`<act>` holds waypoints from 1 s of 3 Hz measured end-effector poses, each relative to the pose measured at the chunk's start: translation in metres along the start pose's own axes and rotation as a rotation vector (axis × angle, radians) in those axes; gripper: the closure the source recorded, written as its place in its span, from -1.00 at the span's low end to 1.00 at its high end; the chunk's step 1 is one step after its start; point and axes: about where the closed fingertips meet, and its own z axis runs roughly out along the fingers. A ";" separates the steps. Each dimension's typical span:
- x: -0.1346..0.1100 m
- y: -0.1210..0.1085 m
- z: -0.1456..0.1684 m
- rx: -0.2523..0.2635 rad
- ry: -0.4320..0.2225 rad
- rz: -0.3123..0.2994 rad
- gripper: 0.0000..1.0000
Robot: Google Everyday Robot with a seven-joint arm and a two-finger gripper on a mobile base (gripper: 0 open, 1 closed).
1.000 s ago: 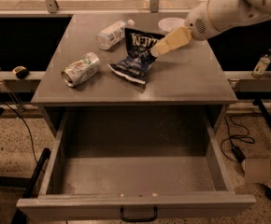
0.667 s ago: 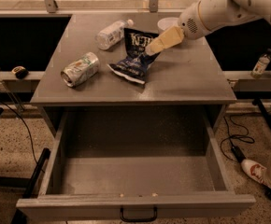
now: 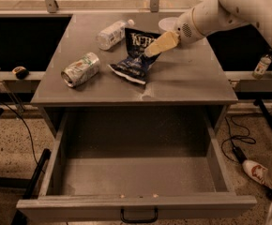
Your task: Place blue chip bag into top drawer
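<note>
The blue chip bag (image 3: 136, 55) lies crinkled on the grey table top (image 3: 187, 86), near its middle, white lettering facing up. My gripper (image 3: 154, 47) reaches in from the upper right on a white arm (image 3: 230, 8); its cream-coloured fingers (image 3: 162, 43) sit over the bag's right edge. The top drawer (image 3: 136, 205) stands pulled fully open below the table, holding nothing, with a small black handle (image 3: 139, 215) on its front panel.
A crushed silver-green can (image 3: 81, 69) lies left of the bag. A clear plastic bottle (image 3: 111, 33) lies behind it. A white round dish (image 3: 166, 22) sits at the table's back. A small bottle (image 3: 261, 65) stands on a ledge at right. Cables and a shoe (image 3: 255, 171) are on the floor at right.
My gripper has moved left and slightly down, still over the bag's right edge. The bag, can and bottle have not moved.
</note>
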 end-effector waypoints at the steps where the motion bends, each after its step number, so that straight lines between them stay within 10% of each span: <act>1: 0.009 -0.005 0.010 0.003 0.014 0.011 -0.18; 3: 0.007 -0.002 0.015 -0.012 0.015 -0.011 0.75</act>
